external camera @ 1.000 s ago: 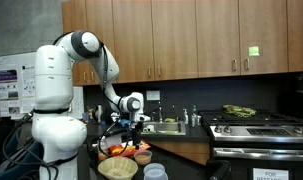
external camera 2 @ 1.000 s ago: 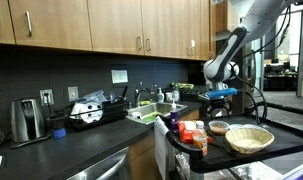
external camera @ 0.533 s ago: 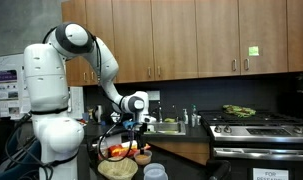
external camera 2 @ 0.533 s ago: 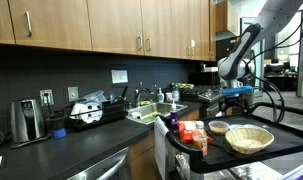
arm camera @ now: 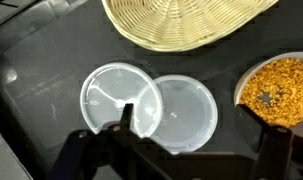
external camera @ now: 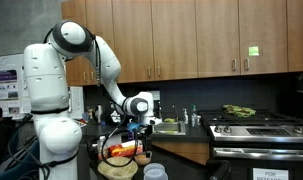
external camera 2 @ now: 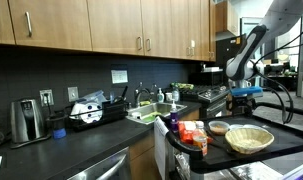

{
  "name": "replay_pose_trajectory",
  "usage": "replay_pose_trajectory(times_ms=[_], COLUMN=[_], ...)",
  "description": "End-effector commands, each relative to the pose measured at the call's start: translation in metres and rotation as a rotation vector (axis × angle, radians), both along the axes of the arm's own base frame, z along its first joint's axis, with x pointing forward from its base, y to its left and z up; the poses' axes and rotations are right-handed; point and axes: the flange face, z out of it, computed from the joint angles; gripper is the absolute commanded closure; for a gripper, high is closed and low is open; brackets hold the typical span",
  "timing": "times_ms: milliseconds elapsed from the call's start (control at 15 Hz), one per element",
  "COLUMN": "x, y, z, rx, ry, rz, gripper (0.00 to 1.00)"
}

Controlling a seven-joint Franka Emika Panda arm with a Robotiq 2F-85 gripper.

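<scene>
The gripper [arm camera: 199, 145] hangs over the dark countertop [arm camera: 31, 60] with its jaws spread wide and nothing between them, so it holds nothing. Directly beneath lie two clear plastic rounds. Both, I think, are flat lids [arm camera: 188, 105], one resting against the other's edge. A bowl of orange grains [arm camera: 276, 90] sits just beside the lids, with the wicker basket [arm camera: 181, 22] near.
</scene>
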Motion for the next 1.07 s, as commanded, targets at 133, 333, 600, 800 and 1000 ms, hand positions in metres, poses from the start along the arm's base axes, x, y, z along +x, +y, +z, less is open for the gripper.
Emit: replay_pose_trajectory(times_ms=[133, 333, 600, 800, 1000], x=[0.007, 0.012, 0.016, 0.02, 0.02], y=[-0.011, -0.008, -0.006, -0.009, -0.015], z=[-0.017, -0.03, -0.048, -0.057, -0.063], rx=[0.007, 0.013, 0.02, 0.022, 0.023], ry=[-0.032, -0.023, -0.005, 0.0, 0.008], rz=[-0.012, -0.022, -0.046, -0.095, -0.117], gripper=[0.01, 0.0, 0.0, 0.0, 0.0])
